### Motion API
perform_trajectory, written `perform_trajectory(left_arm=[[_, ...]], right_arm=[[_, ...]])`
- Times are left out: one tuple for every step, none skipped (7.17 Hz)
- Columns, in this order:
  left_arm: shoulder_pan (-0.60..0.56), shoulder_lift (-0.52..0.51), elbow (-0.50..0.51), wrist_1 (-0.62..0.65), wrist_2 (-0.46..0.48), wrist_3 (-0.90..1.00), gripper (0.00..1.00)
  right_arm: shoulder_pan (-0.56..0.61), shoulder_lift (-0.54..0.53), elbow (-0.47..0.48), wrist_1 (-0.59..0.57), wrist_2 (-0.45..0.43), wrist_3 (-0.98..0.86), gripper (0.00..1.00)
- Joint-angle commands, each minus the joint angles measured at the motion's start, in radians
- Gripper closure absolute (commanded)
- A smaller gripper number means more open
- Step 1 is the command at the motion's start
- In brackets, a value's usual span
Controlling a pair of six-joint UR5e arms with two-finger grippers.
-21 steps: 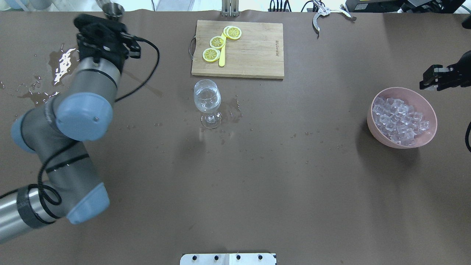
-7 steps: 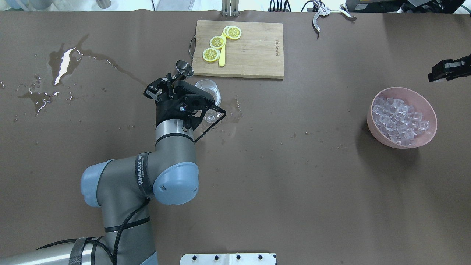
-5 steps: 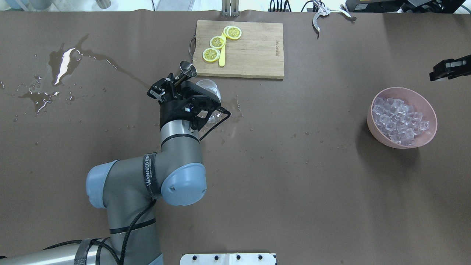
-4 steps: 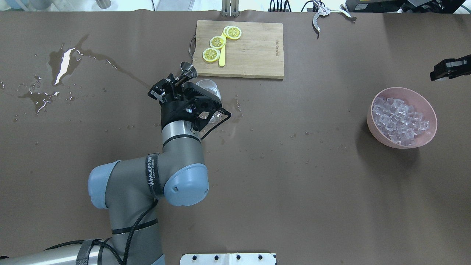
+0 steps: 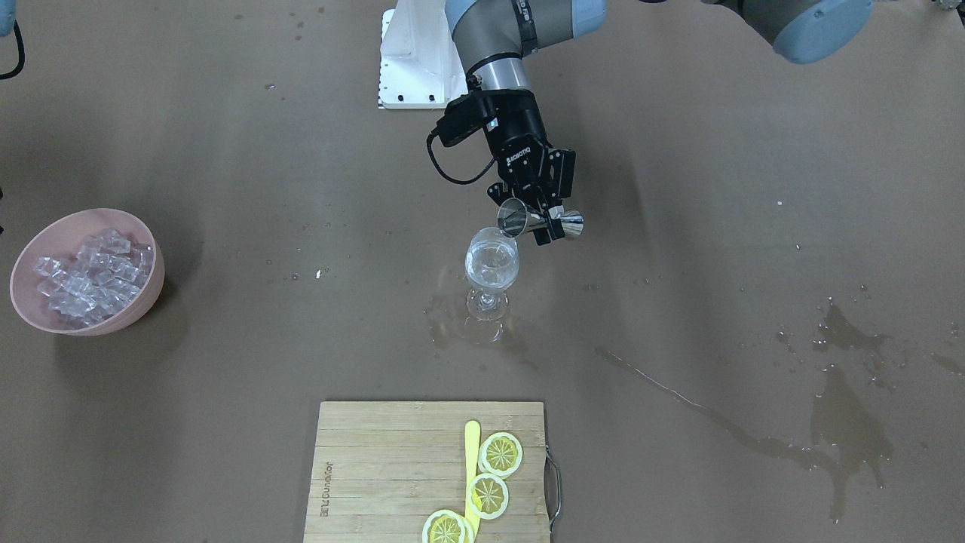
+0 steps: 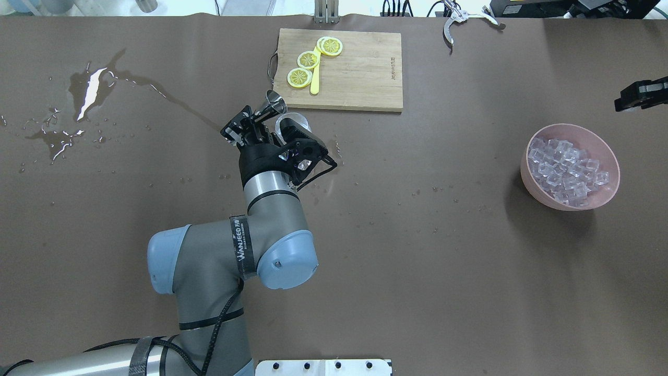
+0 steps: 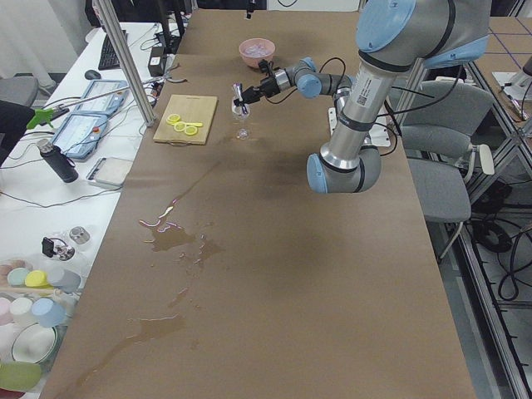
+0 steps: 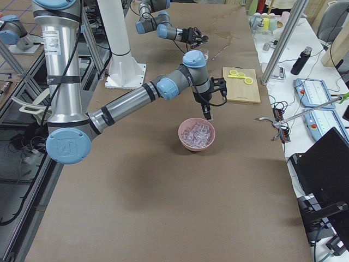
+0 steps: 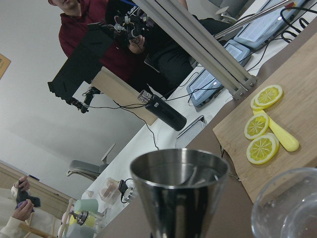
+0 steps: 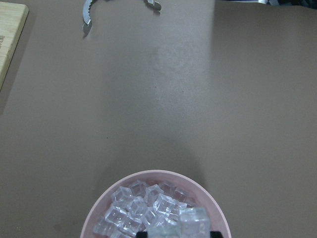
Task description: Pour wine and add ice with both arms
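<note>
The left gripper (image 5: 549, 220) has its jaws pinching the waist of a steel jigger (image 5: 520, 219). The jigger is tipped on its side, with its mouth just above the rim of the wine glass (image 5: 491, 265). The glass stands mid-bench (image 6: 417, 261), just short of the cutting board (image 6: 360, 73) at the far edge. It holds the wine (image 5: 491, 274), a small clear amount. No stream can be made out.

The step in hand looks like the pour. It would go best with the jigger's lip held over the middle of the glass mouth and turned slowly. Wet patches around the foot and a puddle (image 6: 91, 91) toward the far left corner suggest how easily liquid misses. The stem is thin, so a nudge from the jaws could topple the glass.

The ice (image 6: 566, 169) lies heaped in a pink bowl (image 6: 527, 156) near the right edge. The right gripper (image 6: 639, 95) hovers near it, by that edge, with its jaws closed on ice cubes. Nothing stands between glass and bowl, which leaves room for carrying. Tongs (image 6: 451, 21) lie at the far edge.
</note>
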Motion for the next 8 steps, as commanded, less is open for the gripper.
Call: perform_trajectory(left_arm=[[0.002, -0.01, 0.002, 0.093, 0.01, 0.0, 1.0], [0.002, -0.016, 0.002, 0.127, 0.01, 0.001, 1.0], [0.002, -0.021, 0.002, 0.161, 0.012, 0.0, 1.0], [0.005, -0.025, 0.002, 0.189, 0.012, 0.0, 1.0], [0.005, -0.049, 0.019, 0.227, 0.024, 0.0, 1.0], [0.005, -0.069, 0.039, 0.245, 0.025, 0.0, 1.0], [0.005, -0.073, 0.045, 0.27, 0.032, 0.0, 1.0], [0.005, -0.073, 0.045, 0.291, 0.039, 0.0, 1.0]], right_arm=[[0.002, 0.003, 0.001, 0.0, 0.0, -0.001, 1.0], [0.004, 0.003, 0.002, 0.0, 0.0, -0.003, 1.0], [0.004, 0.003, 0.004, 0.0, 0.0, -0.003, 1.0], [0.004, 0.002, 0.007, 0.0, 0.0, -0.004, 1.0], [0.007, -0.003, 0.008, 0.0, 0.0, -0.009, 1.0], [0.008, -0.006, 0.015, 0.0, 0.0, -0.02, 1.0], [0.01, -0.008, 0.016, 0.0, 0.0, -0.02, 1.0], [0.01, -0.006, 0.018, 0.0, 0.0, -0.02, 1.0]])
